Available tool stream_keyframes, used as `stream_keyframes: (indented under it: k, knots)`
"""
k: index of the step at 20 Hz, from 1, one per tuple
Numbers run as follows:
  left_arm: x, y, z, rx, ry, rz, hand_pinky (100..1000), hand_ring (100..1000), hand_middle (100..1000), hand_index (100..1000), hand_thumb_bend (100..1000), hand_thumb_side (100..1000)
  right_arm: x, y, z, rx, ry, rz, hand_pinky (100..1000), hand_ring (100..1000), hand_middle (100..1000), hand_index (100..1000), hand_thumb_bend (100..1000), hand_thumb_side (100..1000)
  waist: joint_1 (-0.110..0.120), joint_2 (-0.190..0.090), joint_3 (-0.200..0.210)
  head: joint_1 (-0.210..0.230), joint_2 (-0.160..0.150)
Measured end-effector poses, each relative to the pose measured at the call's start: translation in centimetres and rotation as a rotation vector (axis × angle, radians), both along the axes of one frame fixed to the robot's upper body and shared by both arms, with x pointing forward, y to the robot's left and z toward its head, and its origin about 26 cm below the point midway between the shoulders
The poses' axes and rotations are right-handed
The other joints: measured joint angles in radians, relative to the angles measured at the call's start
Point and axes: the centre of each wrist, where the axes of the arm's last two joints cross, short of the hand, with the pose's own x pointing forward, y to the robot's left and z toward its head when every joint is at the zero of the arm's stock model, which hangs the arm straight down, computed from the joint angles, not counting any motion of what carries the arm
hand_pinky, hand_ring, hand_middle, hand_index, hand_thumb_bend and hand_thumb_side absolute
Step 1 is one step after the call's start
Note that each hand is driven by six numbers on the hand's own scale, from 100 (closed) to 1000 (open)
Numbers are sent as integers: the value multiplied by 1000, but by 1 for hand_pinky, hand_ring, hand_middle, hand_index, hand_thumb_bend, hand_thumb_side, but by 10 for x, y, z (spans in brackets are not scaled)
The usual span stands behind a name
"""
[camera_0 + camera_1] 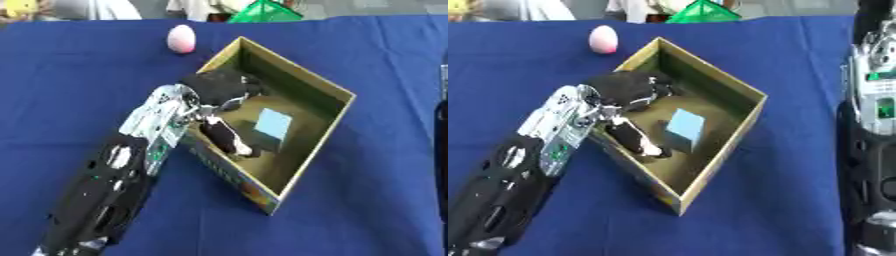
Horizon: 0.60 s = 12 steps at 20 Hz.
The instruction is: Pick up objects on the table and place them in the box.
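Left eye view: blue tablecloth (79, 85) under box (343, 107).

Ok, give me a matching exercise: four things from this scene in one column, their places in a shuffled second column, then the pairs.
1. pink egg-shaped object
2. light blue block
3. left hand
4. green triangular object

A. reaching over the near-left wall of the open cardboard box
B. past the blue cloth's far edge
C. on the cloth, beyond the box's far corner
D. on the box floor

Pairs: 1-C, 2-D, 3-A, 4-B
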Motion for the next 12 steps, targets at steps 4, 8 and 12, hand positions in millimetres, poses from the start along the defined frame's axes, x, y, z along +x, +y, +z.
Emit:
stream_keyframes:
  k: [4, 8, 12]
  knots:
    - [-5, 6, 18, -71, -67, -8, 737, 860, 851, 950, 457, 574, 0, 0, 0, 2, 0, -1, 768, 905, 579, 818, 588, 1000, -3, -6, 5, 0, 0]
    - [-13, 16, 45, -166, -136, -26, 725, 839, 826, 938, 411, 580, 0, 0, 0, 3, -3, -3, 767, 905, 580, 819, 590, 1000, -6, -7, 13, -2, 0]
    - [-17, 35, 72, -258, -189, -5, 716, 828, 815, 927, 380, 573, 0, -1, 0, 4, -8, -6, 767, 904, 580, 819, 592, 1000, -7, -13, 18, -10, 3]
